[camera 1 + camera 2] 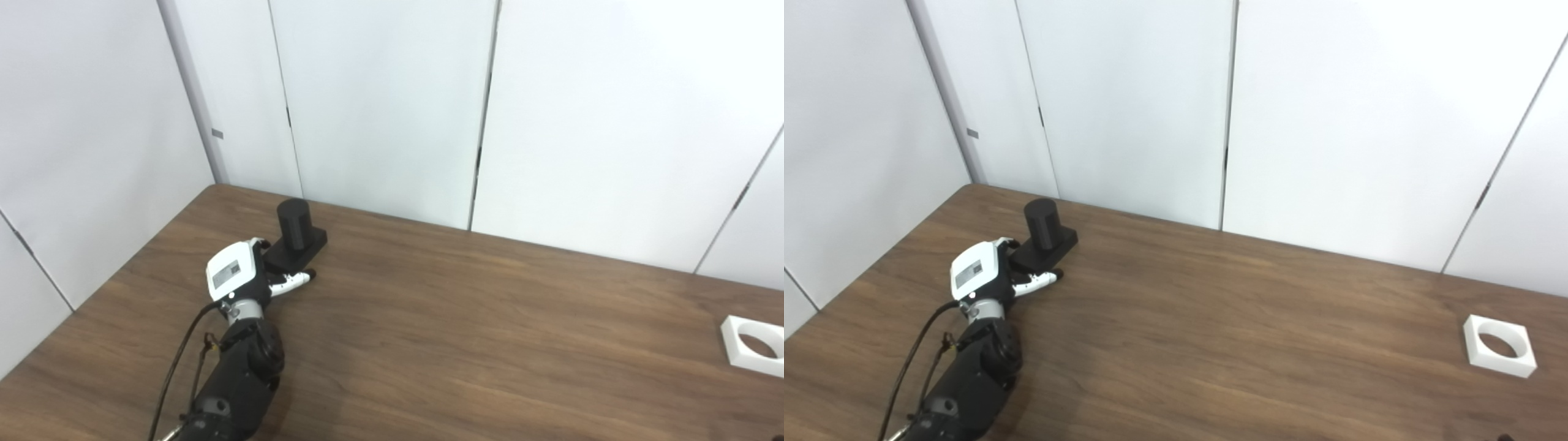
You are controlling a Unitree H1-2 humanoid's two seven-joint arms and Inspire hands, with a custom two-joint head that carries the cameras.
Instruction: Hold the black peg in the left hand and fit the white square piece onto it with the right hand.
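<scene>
The black peg (294, 223) is a short upright cylinder on a flat black base (306, 245), standing on the table at the far left. My left hand (242, 272) is at the near-left end of the base. Its thumb (294, 280) lies stretched along the base's near edge, and a fingertip (264, 244) shows at the far side. The fingers are apart around the base, and the peg rests on the table. The white square piece (1499, 345), with a round hole, lies flat at the far right. My right hand just shows at the bottom-right edge of the view.
The brown wooden table (465, 331) meets white wall panels (380, 104) at its back and left edges. A black cable (177, 361) runs along my left forearm. Nothing else lies on the table.
</scene>
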